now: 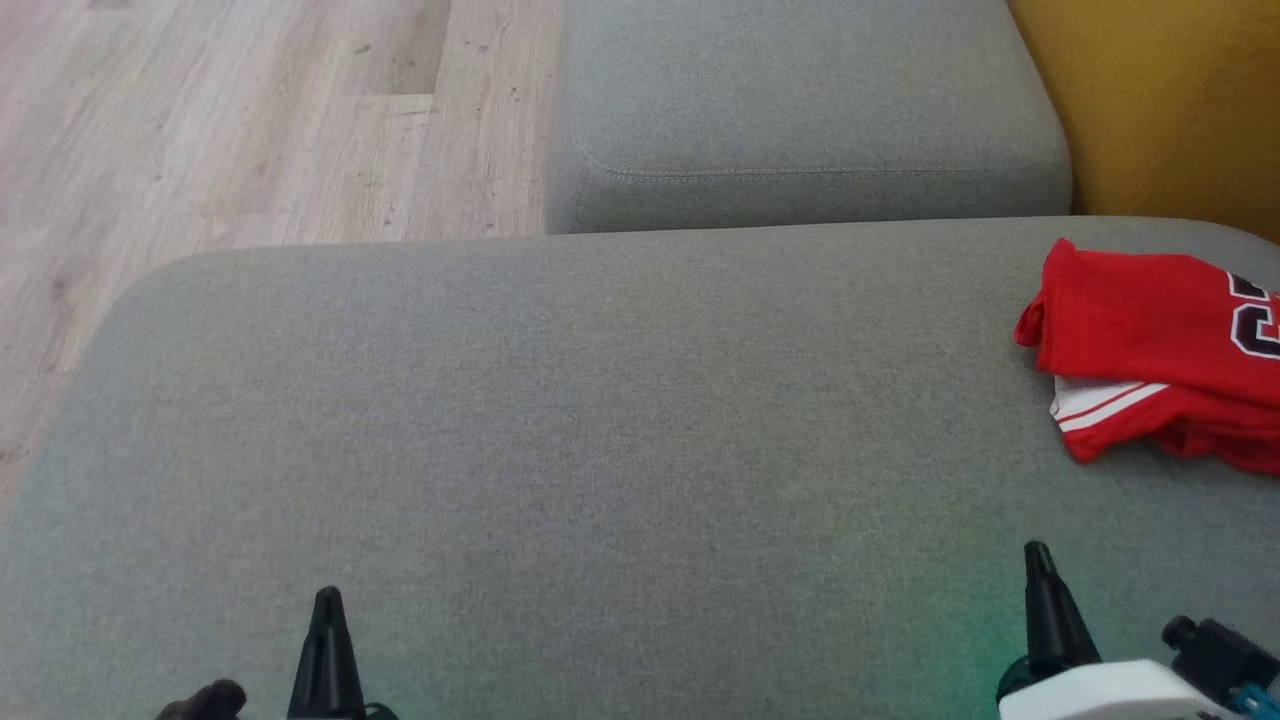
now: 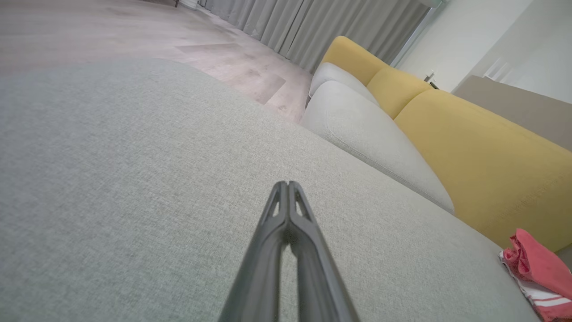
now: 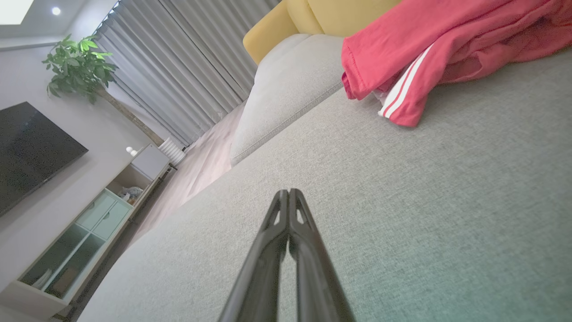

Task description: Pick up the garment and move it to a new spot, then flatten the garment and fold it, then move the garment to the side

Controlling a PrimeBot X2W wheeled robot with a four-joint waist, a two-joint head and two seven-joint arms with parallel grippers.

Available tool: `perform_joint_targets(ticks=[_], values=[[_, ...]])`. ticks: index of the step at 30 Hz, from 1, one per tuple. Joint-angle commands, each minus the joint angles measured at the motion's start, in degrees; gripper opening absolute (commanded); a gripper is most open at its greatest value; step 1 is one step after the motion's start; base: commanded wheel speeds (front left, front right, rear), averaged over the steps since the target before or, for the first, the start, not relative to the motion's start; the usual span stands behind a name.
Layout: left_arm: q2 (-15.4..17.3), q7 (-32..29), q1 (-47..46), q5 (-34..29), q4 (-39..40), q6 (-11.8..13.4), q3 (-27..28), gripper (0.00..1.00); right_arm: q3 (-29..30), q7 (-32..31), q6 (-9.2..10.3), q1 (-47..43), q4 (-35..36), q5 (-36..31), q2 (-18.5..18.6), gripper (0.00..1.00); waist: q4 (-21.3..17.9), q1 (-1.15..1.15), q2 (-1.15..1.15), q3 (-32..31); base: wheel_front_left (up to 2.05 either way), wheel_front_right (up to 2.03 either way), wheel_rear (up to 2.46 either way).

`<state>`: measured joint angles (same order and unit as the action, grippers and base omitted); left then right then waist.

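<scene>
The garment [image 1: 1150, 345] is a red jersey with white stripes and dark numerals, folded in a heap at the far right of the grey sofa seat [image 1: 600, 420]; part of it runs off the frame. It also shows as a red heap [image 2: 538, 273] at the lower right of the left wrist view, and as red cloth [image 3: 429, 49] at the top of the right wrist view. My left gripper [image 1: 327, 600] is shut at the lower left, over bare cushion, far from the garment. My right gripper [image 1: 1036, 555] is shut and holds nothing, a short way in front of the garment's striped edge.
A second grey cushion [image 1: 800, 110] lies beyond the seat, with a yellow backrest [image 1: 1170, 100] at the right. Wooden floor [image 1: 230, 120] runs along the left and far side. A TV cabinet [image 3: 85, 232], plant [image 3: 78, 62] and curtains [image 3: 178, 67] stand further off.
</scene>
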<state>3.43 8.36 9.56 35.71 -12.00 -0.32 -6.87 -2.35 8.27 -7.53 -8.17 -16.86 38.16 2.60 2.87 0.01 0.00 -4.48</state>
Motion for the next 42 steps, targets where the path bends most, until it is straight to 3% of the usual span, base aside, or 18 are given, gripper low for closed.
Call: perform_joint_targets(ticks=[1, 42], values=[[0.7, -0.3, -3.1, 1.9, 1.5, -0.4, 1.6, 0.0, 0.1, -0.4, 0.02, 3.6, 2.1, 1.9, 0.9, 0.0, -0.1, 0.0, 0.0, 0.1, 0.0, 0.0, 0.0], [0.9, -6.6, -9.3, 29.9, -0.2, -3.8, 6.4, 0.0, 3.6, -6.9, 0.03, 8.8, 2.5, 28.5, 1.2, 0.0, -1.5, 0.0, 0.0, 2.4, 0.0, 0.0, 0.0]])
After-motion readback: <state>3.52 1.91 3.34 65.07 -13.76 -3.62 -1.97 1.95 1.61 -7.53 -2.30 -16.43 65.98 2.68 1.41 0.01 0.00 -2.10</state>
